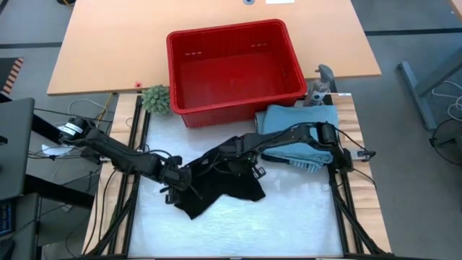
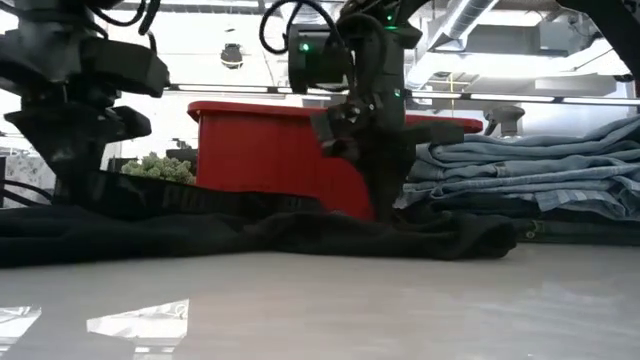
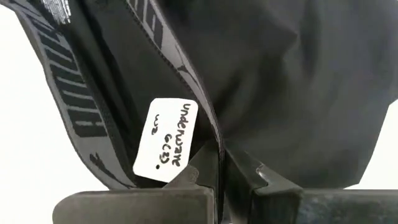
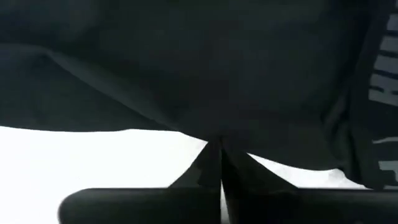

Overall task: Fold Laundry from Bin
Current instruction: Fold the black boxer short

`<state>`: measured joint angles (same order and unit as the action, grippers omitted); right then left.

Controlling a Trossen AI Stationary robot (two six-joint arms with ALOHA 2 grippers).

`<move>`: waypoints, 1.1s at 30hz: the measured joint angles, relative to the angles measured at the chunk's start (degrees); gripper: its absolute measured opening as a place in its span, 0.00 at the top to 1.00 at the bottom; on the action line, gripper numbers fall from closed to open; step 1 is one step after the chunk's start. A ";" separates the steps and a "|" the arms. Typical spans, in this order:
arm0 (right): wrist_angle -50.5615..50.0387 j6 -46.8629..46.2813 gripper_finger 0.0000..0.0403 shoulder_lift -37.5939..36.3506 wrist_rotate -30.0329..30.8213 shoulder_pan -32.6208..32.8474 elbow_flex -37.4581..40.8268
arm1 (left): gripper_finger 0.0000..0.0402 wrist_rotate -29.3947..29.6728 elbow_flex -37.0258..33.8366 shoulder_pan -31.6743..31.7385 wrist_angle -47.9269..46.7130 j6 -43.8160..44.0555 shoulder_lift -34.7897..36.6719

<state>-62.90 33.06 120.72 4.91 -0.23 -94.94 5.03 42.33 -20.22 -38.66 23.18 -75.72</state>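
Two grippers are pinched down on the same black garment (image 1: 216,184), a soft, thin, crumpled thing spread on the glossy white work surface (image 1: 289,224) in front of the bin. It has a grey elastic waistband (image 3: 74,106) with woven lettering and a small white paper tag (image 3: 166,140) with handwriting on it. The left gripper (image 1: 175,182) sits low at the garment's left edge, fingers clamped together on the fabric right by that waistband. The right gripper (image 1: 215,155) reaches across from the right side, arm stretched long and low, fingers closed on a fold of the same cloth. The red plastic bin (image 1: 234,107) with slotted walls sits behind, looking hollow inside. A neat stack of folded light blue denim (image 1: 296,123) lies just right of it, with a fuzzy little green plant (image 1: 156,98) on the bin's left.
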 joint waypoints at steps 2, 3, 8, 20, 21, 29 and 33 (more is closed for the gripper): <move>0.01 0.21 0.83 0.00 0.63 -0.35 -1.57 | 1.00 0.22 0.00 -0.48 -0.63 0.04 0.00; 0.14 0.26 0.79 -0.03 0.70 -0.76 -2.49 | 1.00 0.14 0.00 -0.73 -0.85 0.19 0.00; 0.72 2.43 0.59 -0.04 -0.22 -3.49 -7.05 | 1.00 -0.61 0.00 -2.43 -1.73 0.66 0.00; 16.01 22.22 0.45 0.46 -1.19 -7.20 -7.76 | 1.00 0.76 0.00 -3.40 -3.00 0.66 0.00; 16.14 22.76 0.45 0.46 -2.07 -7.54 -7.76 | 1.00 0.86 0.00 -3.40 -2.98 0.66 0.00; 18.79 22.86 0.49 0.42 -6.68 -9.59 -4.42 | 1.00 1.77 0.00 -3.40 -2.95 0.66 0.00; 22.66 22.97 0.50 0.51 -7.21 -9.79 -0.98 | 1.00 1.80 0.00 -3.40 -2.92 0.66 0.00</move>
<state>-40.24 56.03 121.23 -2.31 -10.02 -95.92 6.83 42.33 -23.62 -41.58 23.83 -75.72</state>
